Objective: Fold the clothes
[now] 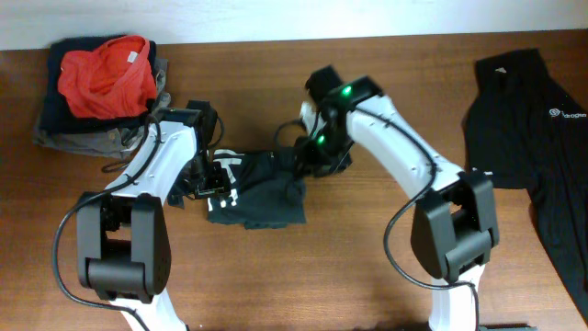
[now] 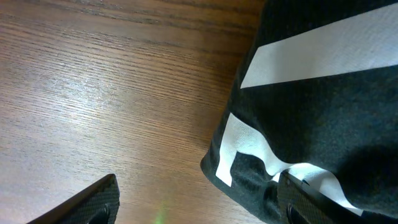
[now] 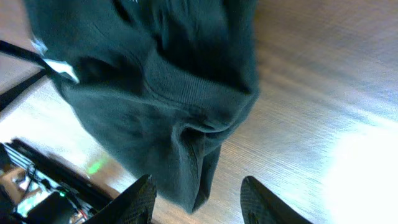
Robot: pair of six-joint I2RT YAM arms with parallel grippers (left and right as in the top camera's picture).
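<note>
A brown wood-grain desk [image 1: 276, 276] fills the view. At its far left corner, a crumpled red garment [image 1: 106, 74] lies on top of a stack, with grey-olive cloth [image 1: 57, 138] showing underneath.

One black shirt [image 1: 262, 188] with a white stripe print sits crumpled in a small heap at center. Second black shirt [image 1: 533, 138], tiny white logo on it, lies spread out flat at far right.

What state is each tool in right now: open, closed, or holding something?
Left tool: open, holding nothing, one finger over the edge of the black shirt.
Right tool: open; its fingers are above the shirt, with nothing between them.
</note>
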